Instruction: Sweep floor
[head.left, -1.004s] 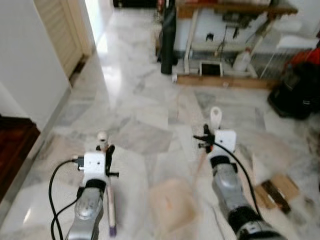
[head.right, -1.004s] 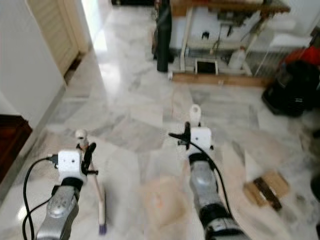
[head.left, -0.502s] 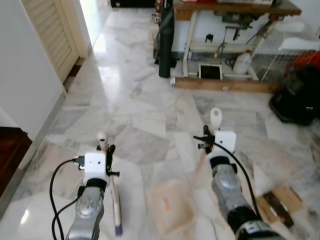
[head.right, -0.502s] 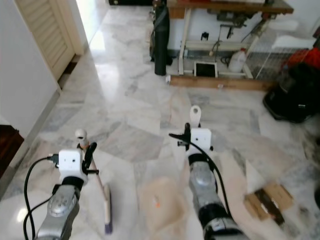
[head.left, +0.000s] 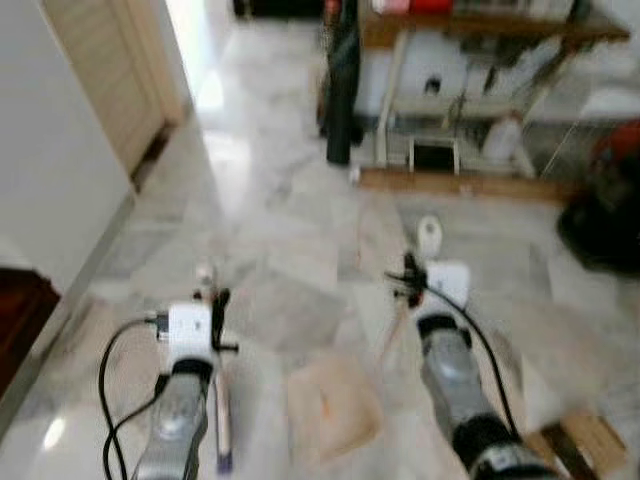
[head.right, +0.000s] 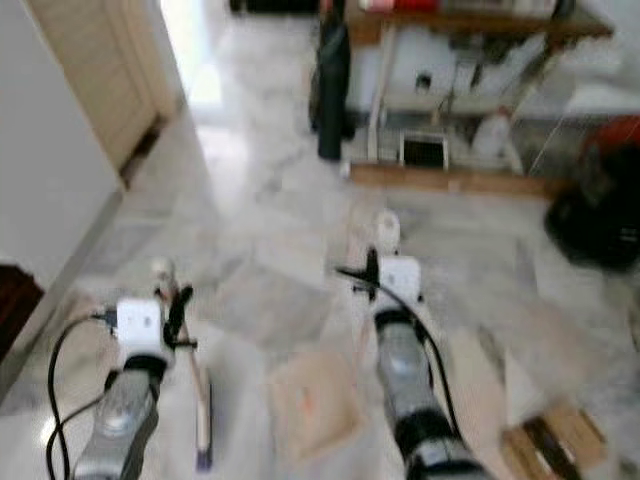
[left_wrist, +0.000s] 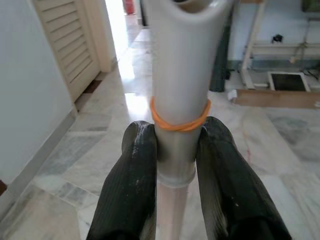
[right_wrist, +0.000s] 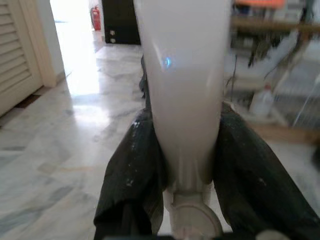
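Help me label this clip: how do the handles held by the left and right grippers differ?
The left gripper is shut on a handle wrapped with an orange rubber band; the right gripper is shut on a handle that is plain. The left handle is narrower, the right wider, tapering downward. Both are whitish and upright.
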